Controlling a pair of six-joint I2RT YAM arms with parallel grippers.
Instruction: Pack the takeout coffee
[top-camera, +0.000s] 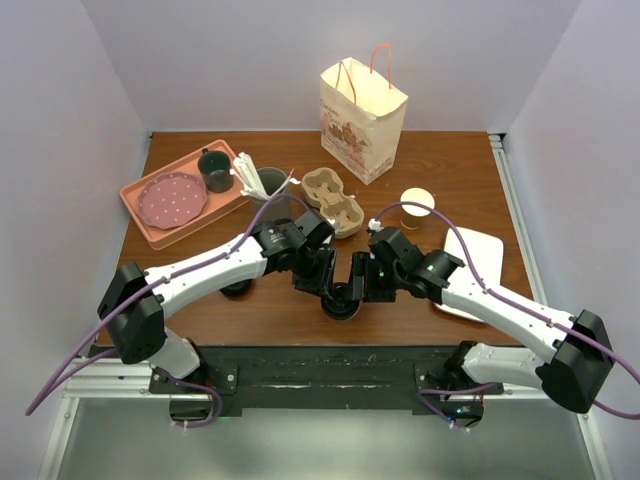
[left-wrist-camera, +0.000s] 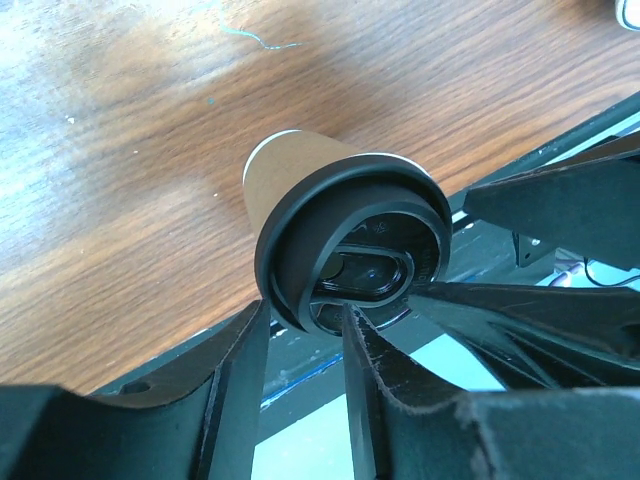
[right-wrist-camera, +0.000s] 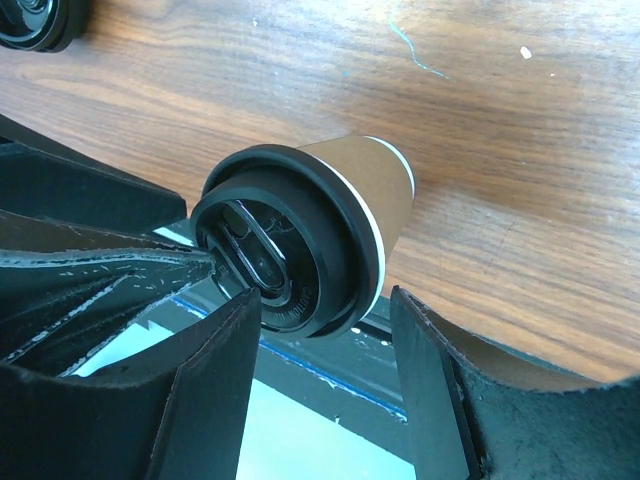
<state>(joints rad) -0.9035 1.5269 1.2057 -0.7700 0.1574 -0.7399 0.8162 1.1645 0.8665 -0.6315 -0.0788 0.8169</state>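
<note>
The takeout coffee (top-camera: 338, 300) stands upright on the wood near the table's front edge, tan-brown sides (left-wrist-camera: 300, 175) under a black lid (left-wrist-camera: 300, 235) that sits slightly askew. My left gripper (left-wrist-camera: 305, 310) reaches in from the left (top-camera: 322, 280), open. One finger (left-wrist-camera: 240, 370) is outside the lid's rim and the other on the lid's top. From the right, my right gripper (right-wrist-camera: 322, 297) hangs open over the same cup (right-wrist-camera: 375, 185). Its fingers (right-wrist-camera: 410, 340) straddle the lid (right-wrist-camera: 300, 215), with a gap on the right side. It shows in the top view too (top-camera: 362, 285).
A cardboard cup carrier (top-camera: 335, 200) lies behind the arms, a paper bag (top-camera: 362, 115) stands further back. A second cup (top-camera: 417, 204) is at centre right, a white plate (top-camera: 482, 255) at the right. A pink tray (top-camera: 150, 225), a mug (top-camera: 215, 170), a tumbler (top-camera: 265, 184) and a loose black lid (right-wrist-camera: 35, 20) are also in view.
</note>
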